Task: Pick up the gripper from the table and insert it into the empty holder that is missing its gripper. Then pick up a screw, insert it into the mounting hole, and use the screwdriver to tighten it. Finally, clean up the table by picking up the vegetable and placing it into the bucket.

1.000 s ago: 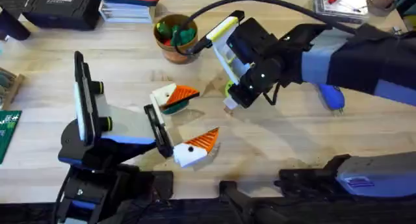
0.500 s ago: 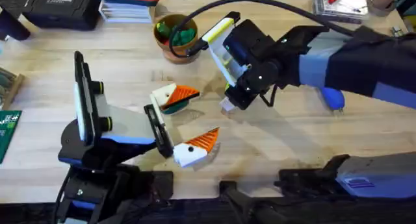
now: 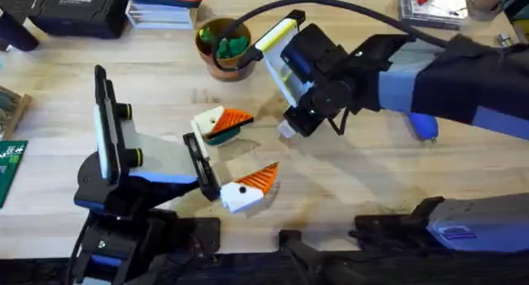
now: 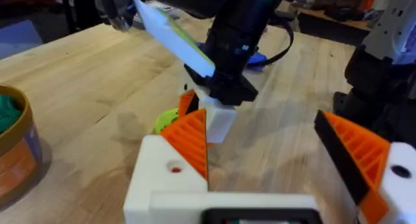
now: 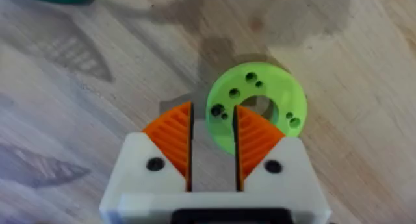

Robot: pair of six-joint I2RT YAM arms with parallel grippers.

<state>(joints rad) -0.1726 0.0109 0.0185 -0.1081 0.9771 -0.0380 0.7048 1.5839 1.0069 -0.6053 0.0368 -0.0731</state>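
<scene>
My left gripper (image 3: 236, 157) stands wide open low over the table. Each of its white holders (image 4: 170, 178) carries an orange ribbed wedge (image 4: 192, 138). My right gripper (image 5: 213, 143) points down at the bright green ring disc (image 5: 260, 97). Its pads (image 5: 174, 139) are open by a narrow gap over the disc's rim, with nothing clearly held. The dark green vegetable (image 3: 220, 138) lies on the table under the left gripper's far finger. At the back stands the brown bucket (image 3: 207, 60) with green pieces inside. The blue screwdriver (image 3: 423, 126) lies half hidden under the right arm.
Black cases (image 3: 74, 8) and boxes line the table's back edge, and a clear box (image 3: 434, 4) sits at the back right. A green circuit board (image 3: 10, 165) lies at the left edge. A black cable (image 3: 248, 21) arcs over the bucket.
My right gripper has shifted slightly left and toward the back and now covers the green disc in the overhead view. The left arm has not moved.
</scene>
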